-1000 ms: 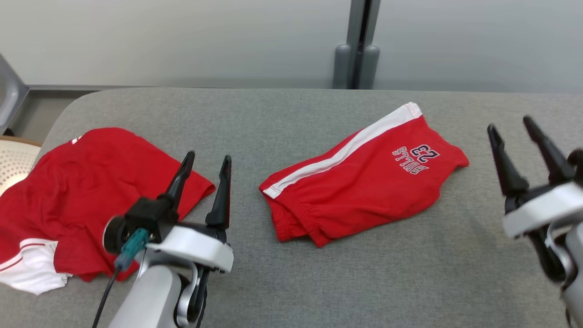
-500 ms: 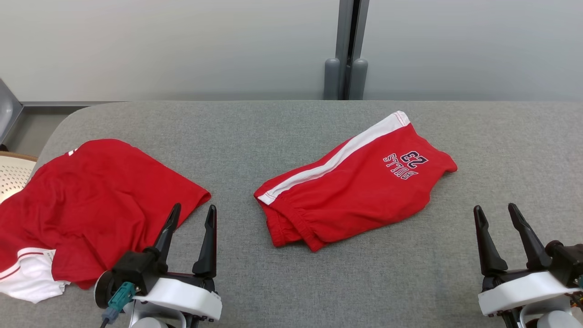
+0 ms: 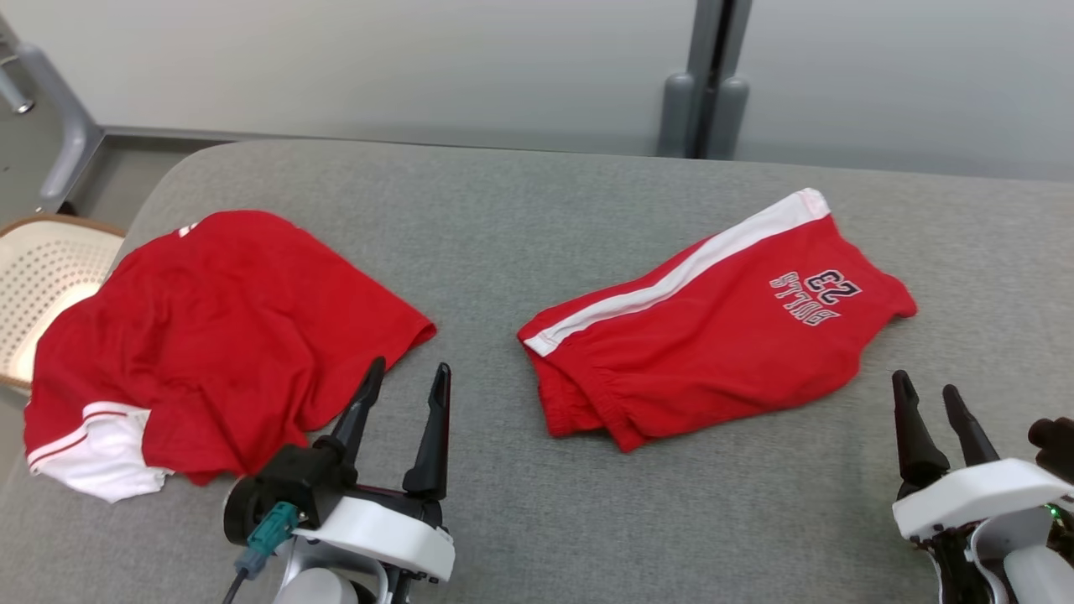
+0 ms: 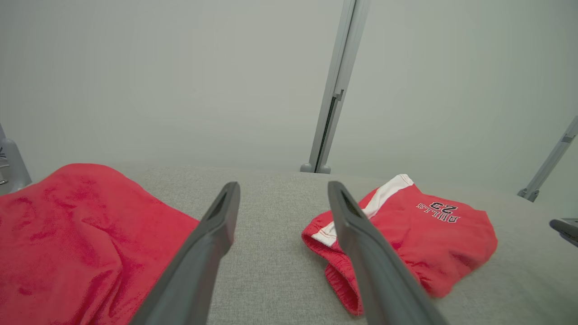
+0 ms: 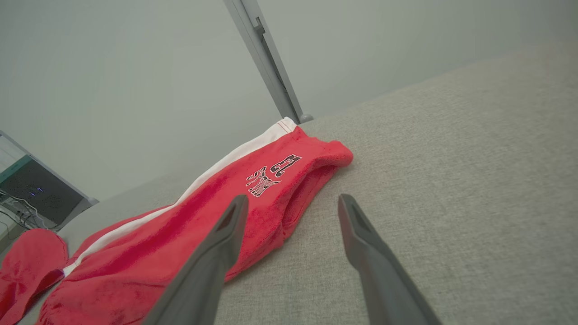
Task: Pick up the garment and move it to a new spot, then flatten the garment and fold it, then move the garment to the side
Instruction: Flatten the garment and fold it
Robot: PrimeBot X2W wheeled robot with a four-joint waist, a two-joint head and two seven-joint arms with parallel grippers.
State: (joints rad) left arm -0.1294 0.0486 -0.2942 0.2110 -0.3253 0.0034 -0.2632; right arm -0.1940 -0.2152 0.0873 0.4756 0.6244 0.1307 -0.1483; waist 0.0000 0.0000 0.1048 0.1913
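**Red Garments: Hazards Before the Pick**

Red cloth lies in two heaps on the grey table point(image 3: 537, 193). The left gripper point(image 3: 409, 369) has its fingers spread with nothing between them. The rumpled shirt point(image 3: 210, 335) lies just ahead of it and to its left, close to its left finger. The right gripper point(image 3: 925, 383) is likewise spread and empty. The shorts point(image 3: 713, 344) lie ahead of it and to its left, apart from both fingers.

The shorts look already folded, but treat them as the piece awaiting work. Confirm this before you proceed.

Hazards:
1. Thin pinch. If you close on one layer only, the shorts may hang unevenly or slip free.
2. Edge drag. The shirt's part farthest left of the left gripper sits at the table edge. A pull that way may drop it off.
3. Snag. If you sweep either gripper low across the shirt, you may drag it along.
4. Wrong piece. Both are red, so check for the shorts' white stripe and lettering.
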